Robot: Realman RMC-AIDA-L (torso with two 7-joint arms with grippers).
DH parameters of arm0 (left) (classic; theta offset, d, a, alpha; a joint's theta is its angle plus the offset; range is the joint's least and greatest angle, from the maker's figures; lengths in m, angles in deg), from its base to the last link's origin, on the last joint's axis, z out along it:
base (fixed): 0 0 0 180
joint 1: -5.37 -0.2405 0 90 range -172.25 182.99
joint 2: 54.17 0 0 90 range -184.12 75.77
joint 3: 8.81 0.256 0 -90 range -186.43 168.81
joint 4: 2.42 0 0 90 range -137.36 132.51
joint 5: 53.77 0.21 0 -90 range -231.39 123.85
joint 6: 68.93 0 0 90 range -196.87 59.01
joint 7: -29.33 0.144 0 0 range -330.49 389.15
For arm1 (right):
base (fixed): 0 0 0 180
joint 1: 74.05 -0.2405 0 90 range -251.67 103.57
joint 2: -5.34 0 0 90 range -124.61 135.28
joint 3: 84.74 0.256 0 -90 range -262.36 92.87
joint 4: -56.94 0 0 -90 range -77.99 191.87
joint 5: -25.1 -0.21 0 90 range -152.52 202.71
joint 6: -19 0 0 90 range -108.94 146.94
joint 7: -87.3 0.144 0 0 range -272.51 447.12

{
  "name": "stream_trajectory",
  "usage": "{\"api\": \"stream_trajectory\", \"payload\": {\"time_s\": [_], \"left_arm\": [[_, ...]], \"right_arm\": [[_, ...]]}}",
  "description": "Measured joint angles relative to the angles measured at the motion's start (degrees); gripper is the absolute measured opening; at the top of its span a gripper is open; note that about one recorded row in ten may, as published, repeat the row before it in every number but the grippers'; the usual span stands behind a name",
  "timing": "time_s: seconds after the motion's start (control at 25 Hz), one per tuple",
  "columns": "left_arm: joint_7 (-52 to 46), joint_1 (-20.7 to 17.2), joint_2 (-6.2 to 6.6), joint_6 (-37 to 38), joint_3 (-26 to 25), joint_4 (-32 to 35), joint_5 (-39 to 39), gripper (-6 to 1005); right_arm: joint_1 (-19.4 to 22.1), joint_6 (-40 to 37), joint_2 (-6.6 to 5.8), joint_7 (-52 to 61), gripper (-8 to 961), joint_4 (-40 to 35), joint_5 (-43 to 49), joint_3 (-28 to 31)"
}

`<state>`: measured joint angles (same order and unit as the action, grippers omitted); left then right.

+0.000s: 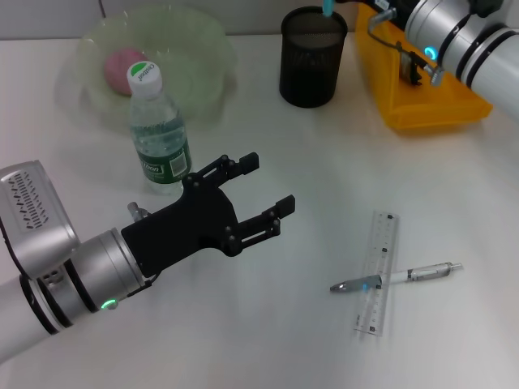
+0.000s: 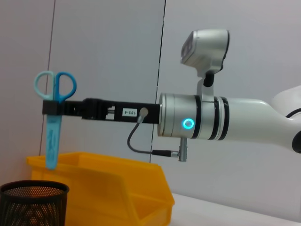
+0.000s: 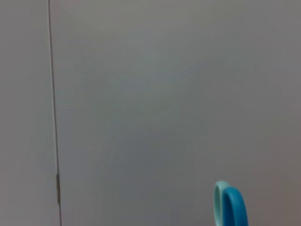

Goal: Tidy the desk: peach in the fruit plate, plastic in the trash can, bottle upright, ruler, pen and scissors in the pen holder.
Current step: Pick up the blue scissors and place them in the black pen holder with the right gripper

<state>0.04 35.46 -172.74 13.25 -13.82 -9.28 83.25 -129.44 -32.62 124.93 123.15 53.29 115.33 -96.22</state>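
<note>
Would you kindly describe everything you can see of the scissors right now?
The scissors have two plastic-looking loop handles, one pale teal and one blue, with a light blue sheath or blade section hanging straight down. They hang upright, handles up, clamped just below the loops by the right gripper, in the air above the black mesh pen holder and in front of the yellow bin. The tip has not entered the holder.
</note>
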Motion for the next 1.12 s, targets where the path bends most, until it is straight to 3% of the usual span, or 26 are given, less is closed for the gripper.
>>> {"api": "stream_trajectory", "payload": {"time_s": [0.72, 1.12], "left_arm": [[-1.46, 0.12, 0.09, 0.35, 0.46, 1.06, 0.05, 800], [-1.47, 0.42, 0.09, 0.44, 0.88, 1.24, 0.09, 799]], "right_arm": [[-0.47, 3.22, 0.03, 0.14, 82, 0.67, -0.31, -0.58], [-0.63, 3.97, 0.02, 0.19, 130, 0.67, -0.41, -0.28]]}}
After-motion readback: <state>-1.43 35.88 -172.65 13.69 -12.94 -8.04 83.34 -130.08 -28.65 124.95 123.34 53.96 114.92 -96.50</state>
